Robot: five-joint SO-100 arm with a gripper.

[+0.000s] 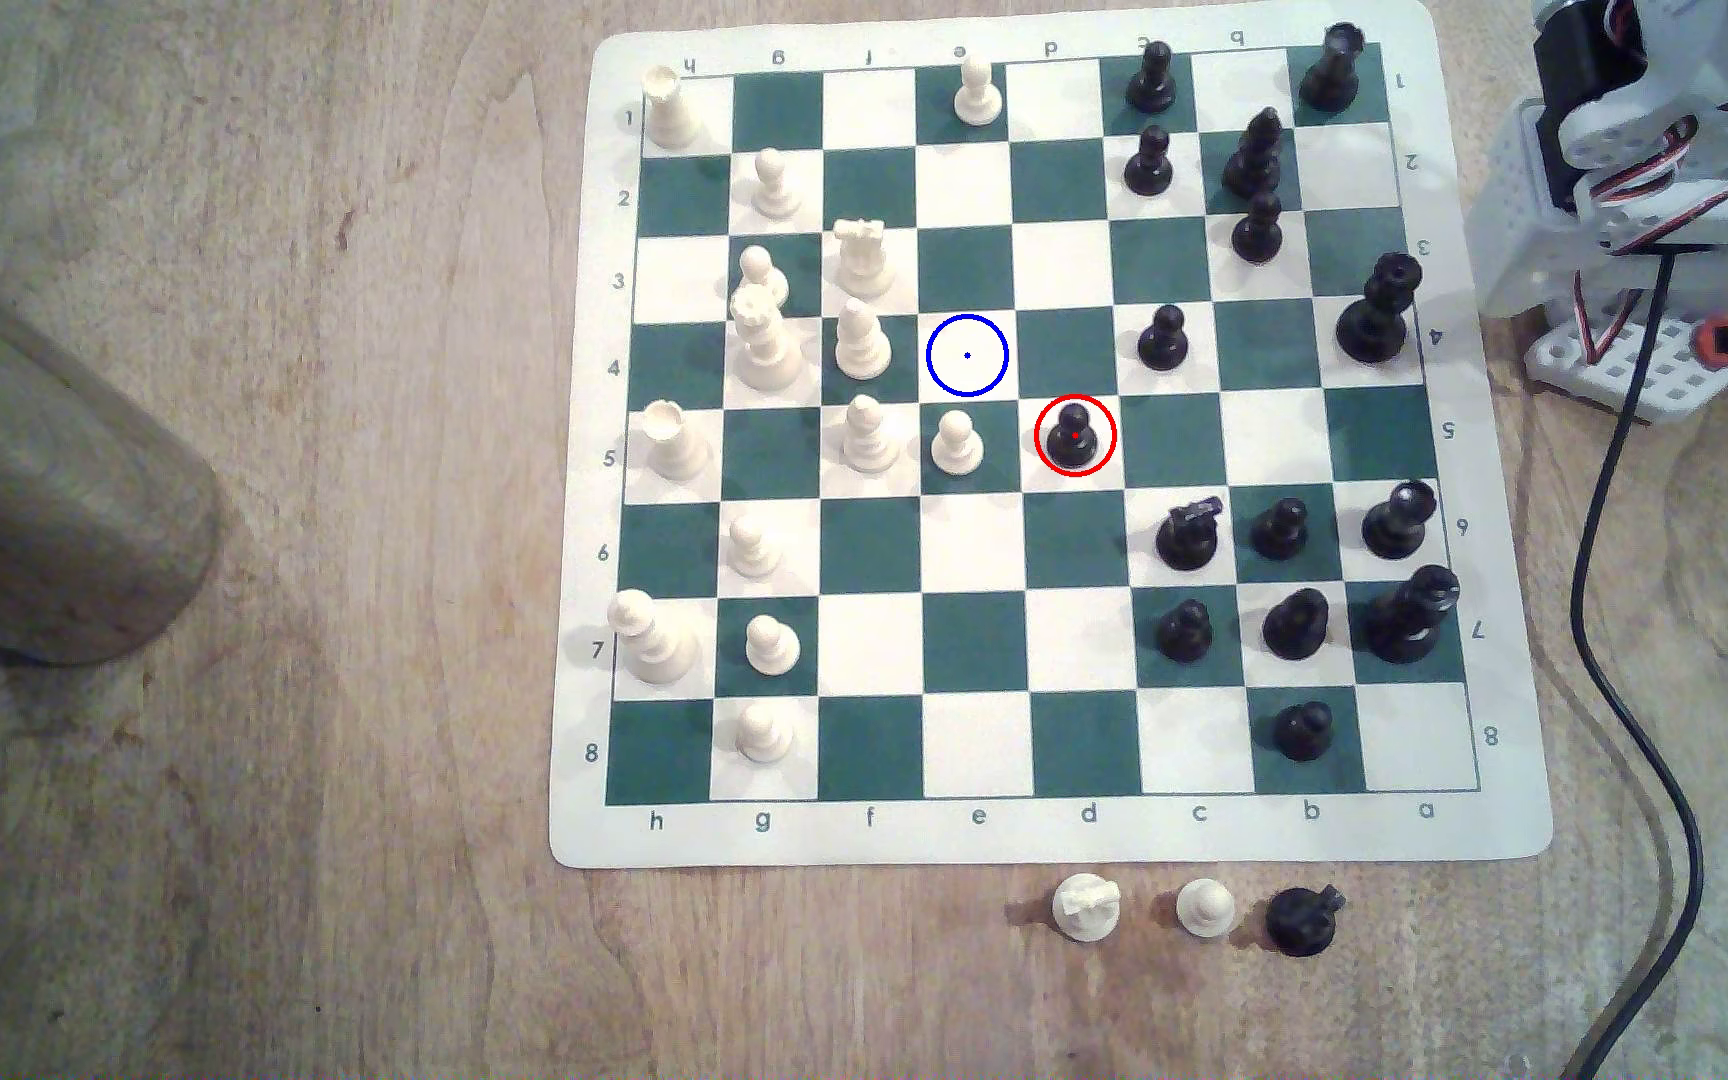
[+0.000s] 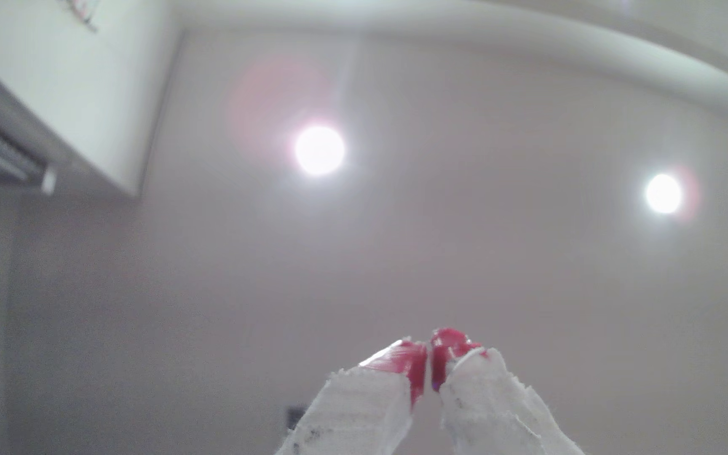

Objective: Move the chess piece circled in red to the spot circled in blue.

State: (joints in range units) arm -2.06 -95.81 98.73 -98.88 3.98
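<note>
Exterior view: the black pawn (image 1: pixel 1074 436) stands upright inside the red ring on a cream square, its long axis vertical, ball head up. The blue-ringed square (image 1: pixel 967 355) is diagonally adjacent, toward the view's upper left, and free. In the wrist view the red-tipped fingers (image 2: pixel 414 365) are pressed nearly together, holding nothing, aimed at the ceiling; the arm is moving slowly.

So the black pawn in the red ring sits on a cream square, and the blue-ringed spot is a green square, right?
Not quite. The exterior view shows the blue-ringed spot is a cream square, not green. The black pawn in the red ring does sit on a cream square.
</note>
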